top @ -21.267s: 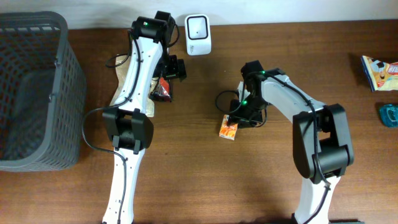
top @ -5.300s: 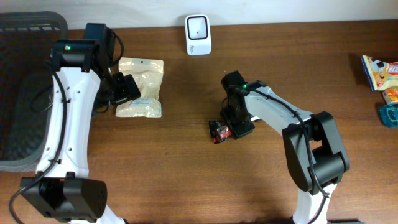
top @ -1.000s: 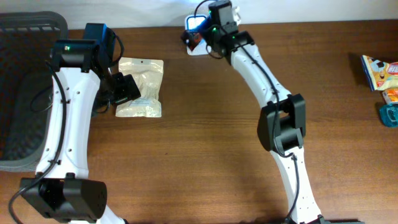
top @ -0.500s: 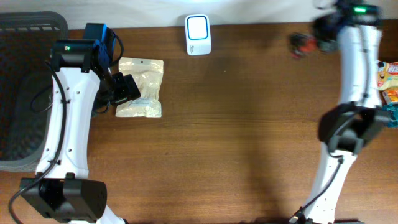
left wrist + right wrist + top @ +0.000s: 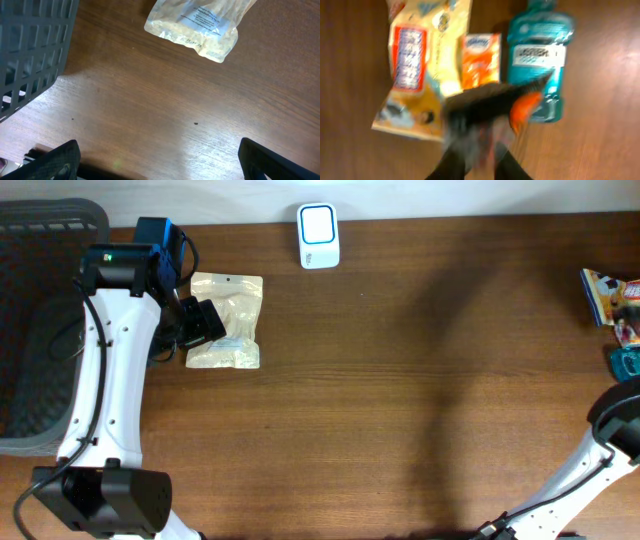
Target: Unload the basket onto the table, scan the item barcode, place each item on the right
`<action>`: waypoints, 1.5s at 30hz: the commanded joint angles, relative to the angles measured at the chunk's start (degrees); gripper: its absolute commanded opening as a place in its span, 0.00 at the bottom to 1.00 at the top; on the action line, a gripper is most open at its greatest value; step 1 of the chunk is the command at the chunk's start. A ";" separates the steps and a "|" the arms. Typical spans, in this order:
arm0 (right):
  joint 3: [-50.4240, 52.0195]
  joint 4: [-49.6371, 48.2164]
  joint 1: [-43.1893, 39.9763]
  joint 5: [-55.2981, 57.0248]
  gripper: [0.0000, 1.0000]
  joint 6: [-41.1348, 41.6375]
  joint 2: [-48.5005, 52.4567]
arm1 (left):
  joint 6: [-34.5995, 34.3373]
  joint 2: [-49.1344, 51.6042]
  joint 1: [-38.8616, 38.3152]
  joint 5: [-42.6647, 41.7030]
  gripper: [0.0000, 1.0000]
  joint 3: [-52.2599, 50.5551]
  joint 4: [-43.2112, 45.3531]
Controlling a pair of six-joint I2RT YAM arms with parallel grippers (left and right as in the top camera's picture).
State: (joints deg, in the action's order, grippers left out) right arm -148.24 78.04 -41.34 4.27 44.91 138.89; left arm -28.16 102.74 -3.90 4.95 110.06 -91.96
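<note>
Right gripper (image 5: 479, 150) | has swung from scanner (image 5: 318, 236); bottle (image 5: 537, 50) and snack bag (image 5: 415, 65) now beneath it | blurred, cannot tell whether it grips the dark packet (image 5: 492, 102) | scan likely done | left gripper (image 5: 160, 162) spread wide

The desk (image 5: 400, 380) carries one grey basket (image 5: 60, 215), one white scanner (image 5: 318, 222) and one pale pouch (image 5: 228, 320). Also one yellow snack bag (image 5: 420, 65), one orange packet (image 5: 481, 59), one teal bottle (image 5: 540, 55) and, seemingly, one blurred dark item (image 5: 480, 107).
</note>
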 commanded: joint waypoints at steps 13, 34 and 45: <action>0.11 0.28 0.13 -11.69 0.52 -9.11 -5.57 | -0.55 -1.51 -0.04 0.48 0.99 -0.15 -0.07; 1.97 19.28 22.62 -36.00 0.04 -42.29 -14.78 | -0.52 -1.51 -0.04 0.48 0.99 -0.15 -0.07; 3.50 15.47 43.74 -24.20 0.04 -35.80 -14.78 | -0.55 -1.51 -0.04 0.48 0.99 -0.15 -0.07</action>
State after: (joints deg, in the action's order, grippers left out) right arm -144.90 94.08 0.12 -27.38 4.75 124.38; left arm -28.16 102.74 -3.95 4.97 110.04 -91.94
